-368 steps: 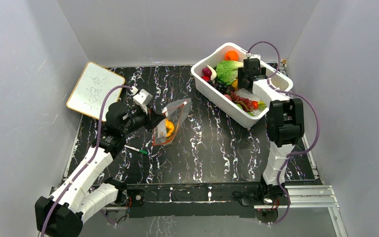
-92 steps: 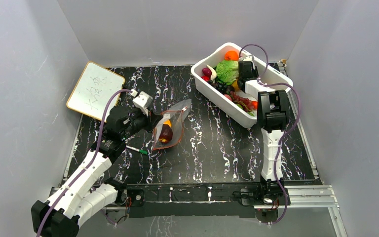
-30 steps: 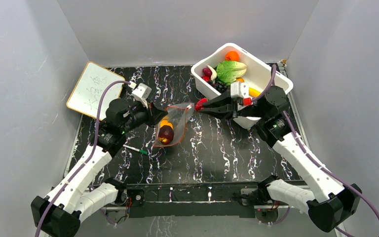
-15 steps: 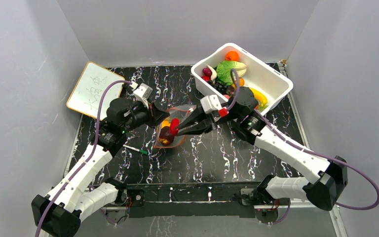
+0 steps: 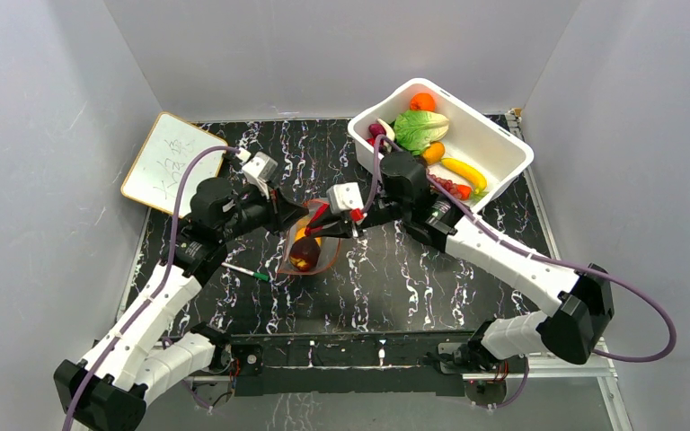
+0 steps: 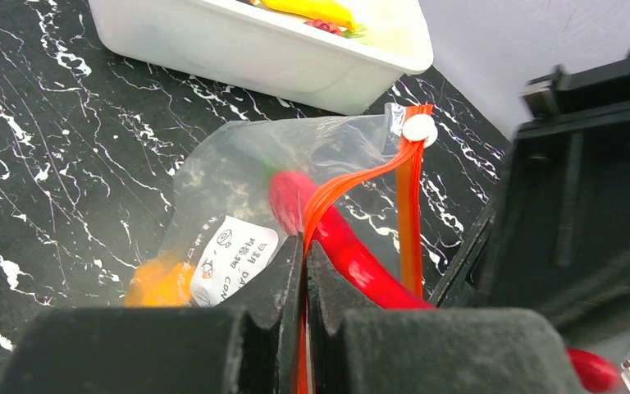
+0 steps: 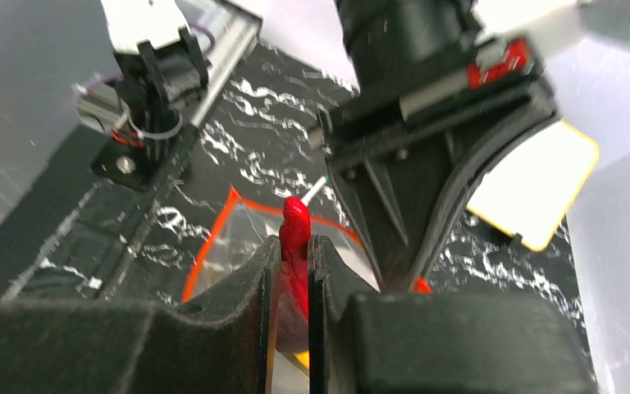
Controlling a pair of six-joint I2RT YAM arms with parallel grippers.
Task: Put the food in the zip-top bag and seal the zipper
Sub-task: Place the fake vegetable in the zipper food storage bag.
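Tabletop [image 5: 395, 287] nearest me is black with white marble veining, and a slim green-and-white pen [image 5: 247, 272] lies on it just left of the bag.

The left gripper [image 6: 302, 263] has its matte black fingers pressed together on the thin red-orange plastic zipper strip [image 6: 411, 213]. It pinches one side of the rim, so the strip bows away from its straight partner. Both strips meet at a small white round slider [image 6: 417, 129].

The clear crinkly zip-top bag [image 6: 230, 176] hangs from that pinch, mouth open, its lower end on the table. Through the film I see a white printed label [image 6: 234, 258], a blurred orange piece [image 6: 152, 283] and, from above, a dark maroon rounded piece [image 5: 303, 256].

The right gripper [image 7: 294, 263] is clamped narrowly on a long, glossy red toy chilli [image 6: 340, 242]. The chilli's free end lies between the two zipper strips, inside the bag's mouth. The two grippers sit just beside each other.

Further back stands the white rectangular plastic tub [image 5: 478, 115] with rounded corners. It holds a smooth orange ball [image 5: 422, 101], a ruffled green leafy vegetable [image 5: 420, 128] and a curved yellow piece [image 5: 463, 171]. At the far left lies a yellow-edged whiteboard [image 5: 169, 162] with handwriting on it.
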